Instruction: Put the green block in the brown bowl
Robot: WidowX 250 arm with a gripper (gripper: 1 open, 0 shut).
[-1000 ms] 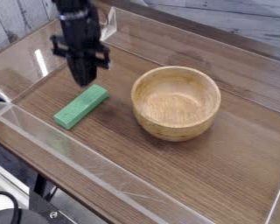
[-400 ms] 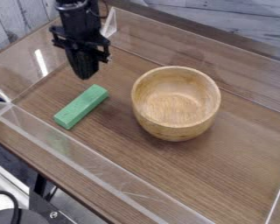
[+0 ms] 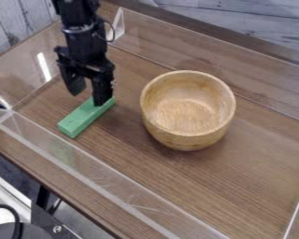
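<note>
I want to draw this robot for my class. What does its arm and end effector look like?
Draw it all black. The arm is a dark, chunky column coming down from the top. At its bottom the end effector has two straight black fingers, like a fork with two prongs. No stickers or markings show clearly; a black cable loops out from the right side of the wrist near the top.

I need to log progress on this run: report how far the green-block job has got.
Done: the tool is open and above the far end of the green block. In hand: the move down to grasp it; the fingers have not closed, and the block lies flat on the table. Left: close, lift, carry to the brown bowl, which stands empty to the right, and release.
</note>
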